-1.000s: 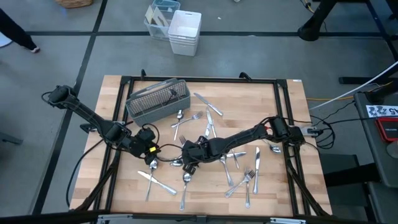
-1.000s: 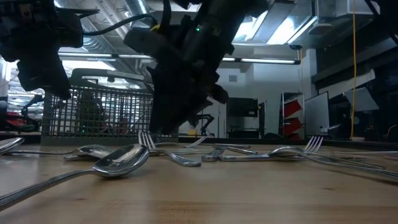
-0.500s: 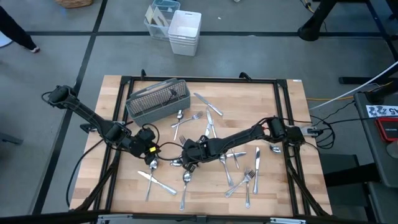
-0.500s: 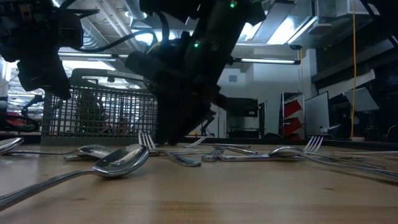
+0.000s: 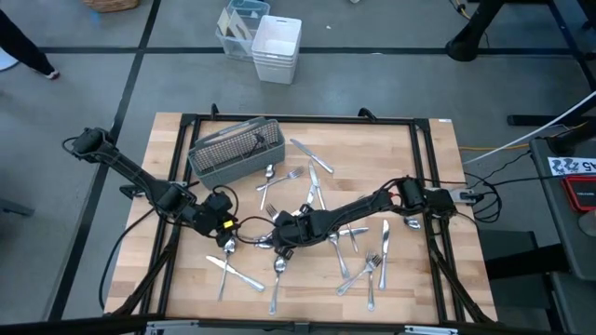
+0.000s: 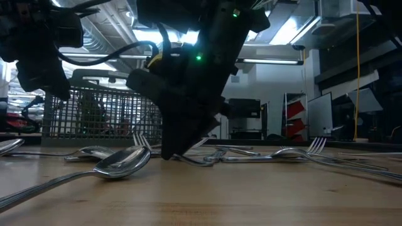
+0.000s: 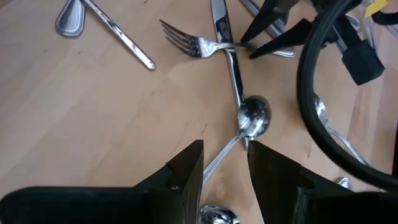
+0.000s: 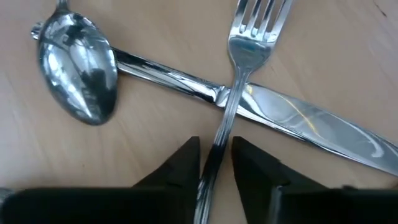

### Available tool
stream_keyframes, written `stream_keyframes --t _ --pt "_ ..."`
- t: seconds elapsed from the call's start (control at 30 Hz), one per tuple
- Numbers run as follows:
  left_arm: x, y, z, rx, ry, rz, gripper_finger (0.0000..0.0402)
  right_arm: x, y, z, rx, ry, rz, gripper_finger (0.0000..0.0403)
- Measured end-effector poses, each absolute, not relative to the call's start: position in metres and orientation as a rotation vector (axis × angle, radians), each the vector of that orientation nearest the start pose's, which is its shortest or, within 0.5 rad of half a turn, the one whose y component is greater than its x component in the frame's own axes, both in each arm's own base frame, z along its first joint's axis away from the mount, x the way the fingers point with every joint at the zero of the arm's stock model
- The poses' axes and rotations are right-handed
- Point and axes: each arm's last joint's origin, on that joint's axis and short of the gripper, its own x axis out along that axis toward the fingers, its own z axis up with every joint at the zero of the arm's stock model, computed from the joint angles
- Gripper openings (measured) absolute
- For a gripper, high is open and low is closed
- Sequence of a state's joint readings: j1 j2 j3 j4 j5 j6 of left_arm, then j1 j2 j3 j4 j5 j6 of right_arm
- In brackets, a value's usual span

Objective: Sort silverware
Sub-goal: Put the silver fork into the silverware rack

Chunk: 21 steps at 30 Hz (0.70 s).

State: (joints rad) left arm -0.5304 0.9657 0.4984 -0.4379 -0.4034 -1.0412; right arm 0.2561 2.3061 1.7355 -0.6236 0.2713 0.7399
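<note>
The right gripper [image 8: 215, 163] has come down to the counter [image 5: 410, 149] near its middle over the last second, and its jaws have drawn in around the handle of a fork [image 8: 239, 74]. In the right wrist view the two fingers sit close on either side of that handle, all but pinching it; whether the fork is truly clamped yet cannot be told. The fork lies across a knife [image 8: 261, 109], with a spoon [image 8: 78, 68] just beside. This looks like the start of a pick-up for sorting. The left gripper [image 7: 225, 163] hangs partly open and empty above another spoon [image 7: 252, 118]. The rest of the silverware [image 5: 358, 265] lies scattered; the mesh caddy [image 5: 233, 154] stands apart
</note>
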Motion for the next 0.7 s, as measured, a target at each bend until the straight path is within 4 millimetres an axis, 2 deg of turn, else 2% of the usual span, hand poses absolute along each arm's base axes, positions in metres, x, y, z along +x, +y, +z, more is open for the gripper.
stream_keyframes --t 0.2,0.37,0.47,0.7 --pt "0.156 -0.078 0.19 -0.573 0.767 0.301 0.0117 0.458 0.112 0.129 0.338 1.065 -0.428 0.0014" --pt "0.156 -0.078 0.189 -0.57 0.768 0.302 0.0117 0.46 0.112 0.134 0.335 1.078 -0.423 0.0027" --pt "0.155 -0.078 0.19 -0.556 0.766 0.291 0.0117 0.463 0.112 0.142 0.308 1.093 -0.413 0.0018" --pt "0.146 -0.075 0.202 -0.56 0.719 0.24 0.0117 0.473 0.109 0.187 0.184 1.047 -0.42 0.0014"
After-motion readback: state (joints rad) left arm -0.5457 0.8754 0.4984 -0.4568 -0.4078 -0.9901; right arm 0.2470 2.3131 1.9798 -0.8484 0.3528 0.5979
